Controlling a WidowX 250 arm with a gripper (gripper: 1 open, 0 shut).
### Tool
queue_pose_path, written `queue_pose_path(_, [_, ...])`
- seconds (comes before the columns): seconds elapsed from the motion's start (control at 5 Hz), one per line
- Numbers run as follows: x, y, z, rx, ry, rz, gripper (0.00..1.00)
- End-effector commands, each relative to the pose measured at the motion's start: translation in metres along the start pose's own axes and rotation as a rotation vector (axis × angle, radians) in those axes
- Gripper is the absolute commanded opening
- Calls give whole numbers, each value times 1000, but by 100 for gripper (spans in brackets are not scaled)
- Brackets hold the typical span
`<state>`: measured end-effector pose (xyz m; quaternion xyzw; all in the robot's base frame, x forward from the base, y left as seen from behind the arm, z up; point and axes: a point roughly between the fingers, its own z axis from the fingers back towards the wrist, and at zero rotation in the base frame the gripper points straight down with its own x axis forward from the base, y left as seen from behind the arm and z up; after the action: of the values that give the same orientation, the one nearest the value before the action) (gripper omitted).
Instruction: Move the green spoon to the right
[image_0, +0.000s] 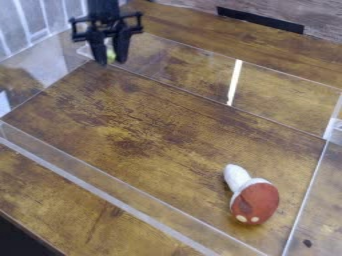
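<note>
At the far left corner: the gripper (110, 57) hangs above the wooden table (47, 222), pointing straight down, over the back edge of the clear tray (94, 188).
Fingers: the dark fingers (99, 50) stand parted with a clear gap between them; they are blurred.
Green spoon: a green bit of it shows between the fingers near their tips, pinched between them.
Fingertips and wood: the tips are clear of the tray floor, not touching it.
Near right corner: a mushroom toy (251, 198) with a brown cap and white stem lies on its side on the tray floor, well apart from the gripper.
</note>
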<state>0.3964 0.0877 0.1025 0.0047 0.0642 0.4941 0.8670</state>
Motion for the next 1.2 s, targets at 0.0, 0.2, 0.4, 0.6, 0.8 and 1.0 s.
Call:
queue_pose_path(0.0, [-35, -19, 69, -108, -126, -80, 0])
queue_pose_path(0.2, [-55, -35, 71, -102, -136, -118, 0])
queue_pose_path(0.4, [-62, -30, 73, -99, -144, -85, 0])
queue_pose_path(0.6, [-69, -25, 75, -94, -151, -58, 0])
queue_pose_path(0.8, [-79, -28, 79, -88, -165, -129, 0])
queue_pose_path(1.0, [-88, -32, 78, -82, -177, -200, 0])
